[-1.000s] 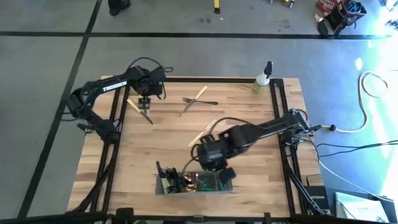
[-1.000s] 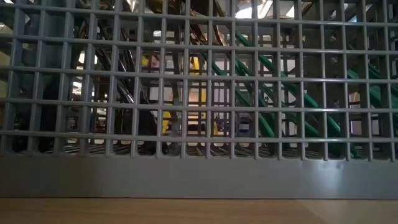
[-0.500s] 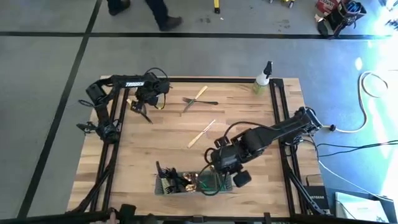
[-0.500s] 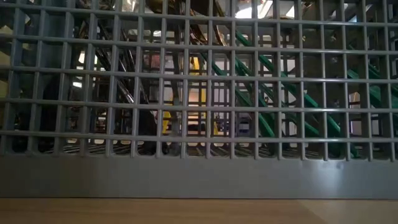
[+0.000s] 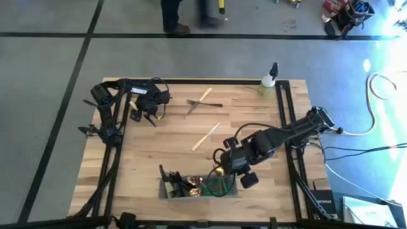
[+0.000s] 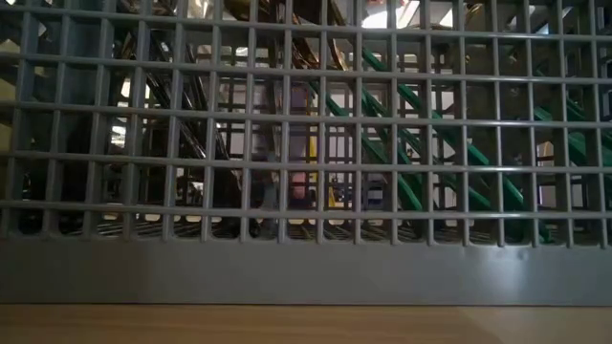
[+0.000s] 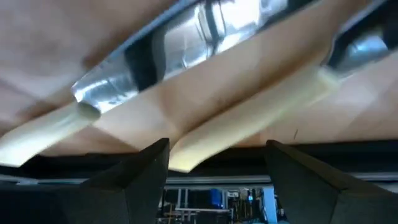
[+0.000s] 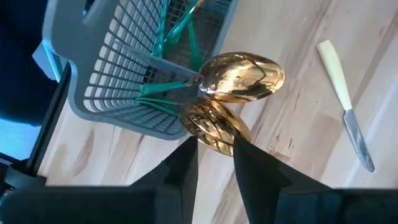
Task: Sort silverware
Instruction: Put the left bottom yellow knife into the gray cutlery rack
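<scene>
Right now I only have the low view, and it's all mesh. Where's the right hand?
Observer: The right hand is over the right end of the caddy, partly open above the gold spoons.
Operator: Left hand?
Observer: The left hand is near the far left corner of the table, open over two cream-handled pieces.
Operator: Anything loose mid-table?
Observer: A cream-handled knife lies alone near the centre. A crossed pair lies beyond it.
</scene>
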You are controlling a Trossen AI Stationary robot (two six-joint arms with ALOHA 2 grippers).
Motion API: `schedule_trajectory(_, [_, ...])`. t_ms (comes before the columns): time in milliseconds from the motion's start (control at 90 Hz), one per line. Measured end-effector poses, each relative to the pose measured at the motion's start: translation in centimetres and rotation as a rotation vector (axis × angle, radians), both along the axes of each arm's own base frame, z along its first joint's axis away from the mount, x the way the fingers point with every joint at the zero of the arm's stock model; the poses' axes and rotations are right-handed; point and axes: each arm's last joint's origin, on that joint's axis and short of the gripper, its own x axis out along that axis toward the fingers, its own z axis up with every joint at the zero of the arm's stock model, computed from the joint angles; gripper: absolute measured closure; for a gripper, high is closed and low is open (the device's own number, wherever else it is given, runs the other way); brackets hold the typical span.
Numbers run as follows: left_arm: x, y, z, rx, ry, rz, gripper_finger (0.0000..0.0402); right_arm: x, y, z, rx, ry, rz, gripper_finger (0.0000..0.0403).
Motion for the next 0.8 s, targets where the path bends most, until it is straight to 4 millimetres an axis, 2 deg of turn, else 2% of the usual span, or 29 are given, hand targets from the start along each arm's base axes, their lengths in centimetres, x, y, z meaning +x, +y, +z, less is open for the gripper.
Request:
schedule_trajectory(156, [-0.3, -0.2, -0.4, -0.008, 0.005, -0.012, 0.0166, 0.0, 0.0, 0.0, 0.003, 0.001, -0.009, 0.0317])
schedule_trajectory(633, [0.1, -0.8, -0.4, -0.015, -0.046, 0.046, 0.0315, -0.4, 0.9, 0.0, 0.01, 0.005, -0.008, 0.0317])
schedule_trajectory(800, [0.8, -2.0, -0.3, 0.003, -0.076, 0.11, 0.0345, -0.7, 1.6, 0.0, 0.002, 0.001, 0.012, 0.0317])
